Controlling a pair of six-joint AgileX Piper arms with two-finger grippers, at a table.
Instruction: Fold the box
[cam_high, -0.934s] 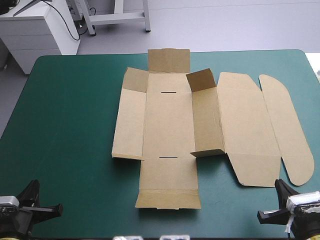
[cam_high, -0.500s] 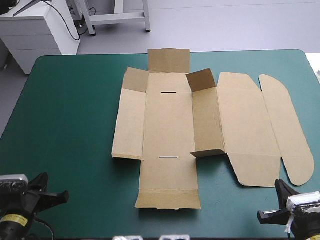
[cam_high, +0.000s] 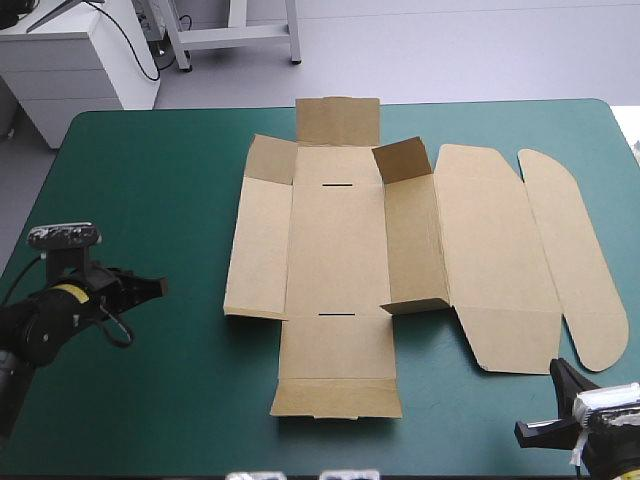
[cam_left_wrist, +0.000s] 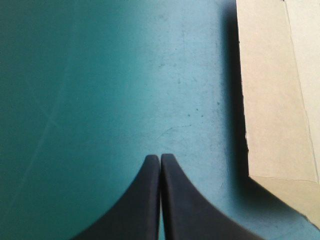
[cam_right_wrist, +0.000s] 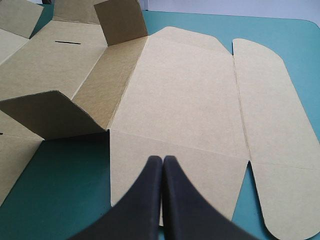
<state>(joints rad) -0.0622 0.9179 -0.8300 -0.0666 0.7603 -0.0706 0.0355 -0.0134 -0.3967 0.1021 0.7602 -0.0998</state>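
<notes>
The left end effector (cam_left_wrist: 160, 159) is clenched, its two black fingers meeting in a single point and holding nothing, and it hovers over bare teal-green tabletop (cam_high: 150, 180) on the left side. The box (cam_high: 338, 250) lies from it toward the table's middle, open and mostly flat, well short of a tray. Its nearest part is the left wall panel (cam_high: 257, 250), a long strip running from the near side to the far side, so the fingers face its long outer edge broadside. A band of uncovered tabletop separates tip and edge, so they are near but apart. The left wrist view shows that same edge passing beside the fingers, with the panel's near corner just off to one side. The right end effector (cam_right_wrist: 162, 160) is likewise pressed shut and empty. It sits at the near right corner of the table, its tips over the near flap (cam_right_wrist: 175, 165) of the wide lid panel (cam_high: 490, 250); they do not touch the board. The right wall (cam_high: 412, 240) already tilts up, its end tabs standing. The left wall seems the likely next panel to raise. The left arm is plainly the nearer one, and it would need to cross the gap sideways to reach that edge.
</notes>
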